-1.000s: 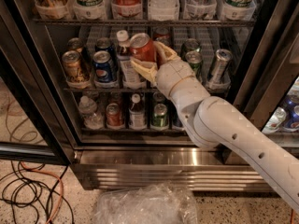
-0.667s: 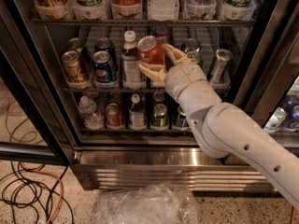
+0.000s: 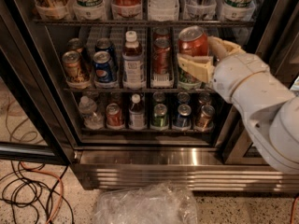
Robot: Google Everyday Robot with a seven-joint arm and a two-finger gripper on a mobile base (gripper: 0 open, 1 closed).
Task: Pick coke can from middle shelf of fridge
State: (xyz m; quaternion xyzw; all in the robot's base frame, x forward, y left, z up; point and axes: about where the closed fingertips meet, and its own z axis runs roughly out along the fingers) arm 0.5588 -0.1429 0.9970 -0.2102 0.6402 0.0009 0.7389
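Note:
The fridge (image 3: 149, 158) stands open in front of me. My gripper (image 3: 208, 55) is at the right end of the middle shelf (image 3: 117, 89), level with the drinks there. It is shut on the coke can (image 3: 193, 41), a red can with a silver top. One cream finger (image 3: 198, 67) lies under and in front of the can, and the other finger (image 3: 225, 45) is behind it on the right. The can is tilted slightly and held above the shelf's white lane trays. My white arm (image 3: 261, 101) reaches in from the lower right.
On the middle shelf stand a brown can (image 3: 74, 67), a blue Pepsi can (image 3: 103, 65), a clear bottle (image 3: 134, 59) and another red can (image 3: 162, 55). The lower shelf holds several cans and bottles, among them a green can (image 3: 160, 115). A crumpled plastic bag (image 3: 145, 204) and cables (image 3: 28, 195) lie on the floor.
My gripper has moved to the right and a little upward with the coke can in it. The can now sits in front of the shelf's right lanes rather than the middle ones.

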